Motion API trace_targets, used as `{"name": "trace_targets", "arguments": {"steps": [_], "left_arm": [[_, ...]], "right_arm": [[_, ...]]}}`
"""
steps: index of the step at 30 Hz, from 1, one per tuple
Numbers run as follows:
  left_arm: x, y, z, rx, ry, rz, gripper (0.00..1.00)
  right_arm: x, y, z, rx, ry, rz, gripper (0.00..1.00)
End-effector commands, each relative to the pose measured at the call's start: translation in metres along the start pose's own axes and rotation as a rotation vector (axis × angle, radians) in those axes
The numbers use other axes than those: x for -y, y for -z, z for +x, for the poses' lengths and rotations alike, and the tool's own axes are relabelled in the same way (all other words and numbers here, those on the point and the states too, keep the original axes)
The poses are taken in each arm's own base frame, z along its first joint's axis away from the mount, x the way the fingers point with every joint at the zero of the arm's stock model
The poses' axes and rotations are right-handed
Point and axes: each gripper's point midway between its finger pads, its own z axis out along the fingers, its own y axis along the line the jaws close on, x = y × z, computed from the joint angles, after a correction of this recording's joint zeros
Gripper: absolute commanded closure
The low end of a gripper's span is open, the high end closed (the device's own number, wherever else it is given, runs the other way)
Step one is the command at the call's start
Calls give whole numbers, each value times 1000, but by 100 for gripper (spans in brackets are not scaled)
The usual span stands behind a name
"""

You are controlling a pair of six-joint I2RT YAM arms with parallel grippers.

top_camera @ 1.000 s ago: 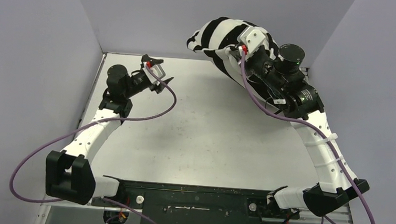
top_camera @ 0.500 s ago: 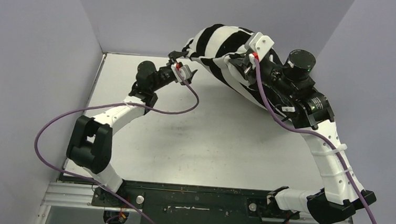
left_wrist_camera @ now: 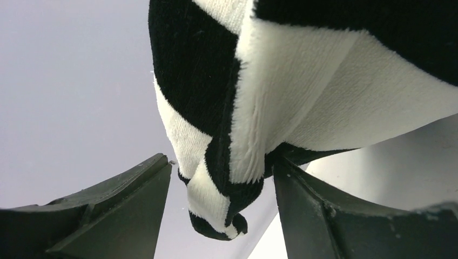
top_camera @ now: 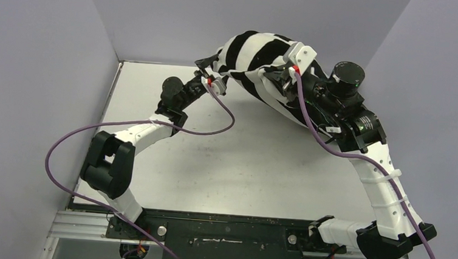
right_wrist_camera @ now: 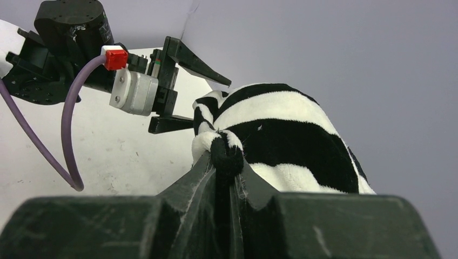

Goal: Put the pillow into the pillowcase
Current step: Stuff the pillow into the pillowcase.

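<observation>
The black-and-white striped pillowcase (top_camera: 253, 49) hangs plump and bulging above the back of the table. My right gripper (top_camera: 282, 73) is shut on a bunched fold of it (right_wrist_camera: 227, 154) and holds it up. My left gripper (top_camera: 208, 67) is open at the case's left end. A dangling striped corner (left_wrist_camera: 216, 199) sits between its fingers (left_wrist_camera: 129, 205), close to the right one, and I cannot tell whether it touches. In the right wrist view the left gripper (right_wrist_camera: 208, 102) brackets that same corner. The pillow is hidden; none of its off-white fabric shows.
The pale table (top_camera: 242, 161) lies below, walled by grey panels at the back and both sides. Purple cables (top_camera: 214, 125) loop off both arms over the table. The arm bases sit on the dark rail (top_camera: 225, 230) at the near edge.
My left arm swung right from the table's left side up to the pillowcase's left corner, jaws staying open. The right gripper and the striped bundle shifted slightly.
</observation>
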Motion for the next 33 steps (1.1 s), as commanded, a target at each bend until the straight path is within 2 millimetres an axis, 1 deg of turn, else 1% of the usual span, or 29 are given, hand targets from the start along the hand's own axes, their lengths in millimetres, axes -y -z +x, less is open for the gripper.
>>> {"name": "trace_targets", "arguments": {"steps": [1,2,3,4,6,8,10,11,13,14,15,16,17,18,19,20,21,22,23,24,25,26,27,28,29,30,31,32,33], "left_arm": [[-19,-5,-21,59,-51,-21,35],[-17,-6,-17,54,-48,-16,38],[-16,-8,-14,54,-45,-15,45],[-17,-9,-13,56,-45,-24,59],[-30,-10,-23,77,-50,-68,100],[-60,-7,-49,101,-45,-144,100],[-112,3,-84,107,41,-283,100],[-139,9,-107,116,83,-329,100],[-175,23,-150,89,190,-376,100],[-181,29,-171,93,269,-369,100],[-177,33,-194,126,320,-340,100],[-166,34,-217,174,334,-301,100],[-156,33,-238,211,326,-288,100],[-155,30,-254,231,320,-306,100],[-167,25,-265,233,312,-348,100],[-177,11,-256,169,320,-373,100],[-206,3,-258,145,319,-428,100],[-233,-11,-250,134,333,-463,100],[-256,-22,-244,157,351,-470,100],[-279,-25,-246,203,367,-494,100],[-296,-17,-262,287,361,-529,100],[-300,-11,-265,308,377,-534,100],[-299,0,-276,313,416,-532,100],[-293,13,-295,319,454,-511,100],[-275,15,-304,312,489,-464,100],[-255,20,-319,341,543,-408,100],[-227,20,-336,387,592,-332,100],[-208,22,-344,411,633,-287,100],[-194,24,-350,428,668,-252,100]], "right_arm": [[15,25,-82,250,104,61,100],[14,25,-83,255,98,59,100],[14,25,-82,258,95,59,100],[14,24,-80,254,90,63,100],[24,25,-76,254,81,128,100],[48,35,-84,299,77,281,100],[77,48,-102,347,79,437,100],[92,50,-113,358,81,492,100],[123,51,-130,372,97,611,100],[140,51,-137,378,127,672,100],[161,49,-138,373,157,726,100],[180,50,-146,387,170,771,100],[207,58,-149,392,175,828,100],[222,61,-154,417,162,854,100],[231,70,-160,451,164,886,100],[231,78,-167,488,158,900,100],[227,83,-170,512,122,892,100],[220,86,-173,522,88,864,100],[204,90,-180,557,52,807,100],[184,88,-181,595,16,732,100],[170,100,-188,665,-14,715,100],[163,108,-185,716,-48,720,100],[165,117,-183,759,-71,761,100],[173,126,-189,784,-68,810,100],[185,130,-197,780,-45,855,100],[200,126,-204,762,-14,883,100],[213,120,-211,762,12,895,100],[224,117,-220,776,47,910,100],[245,97,-207,748,51,926,100]]}}
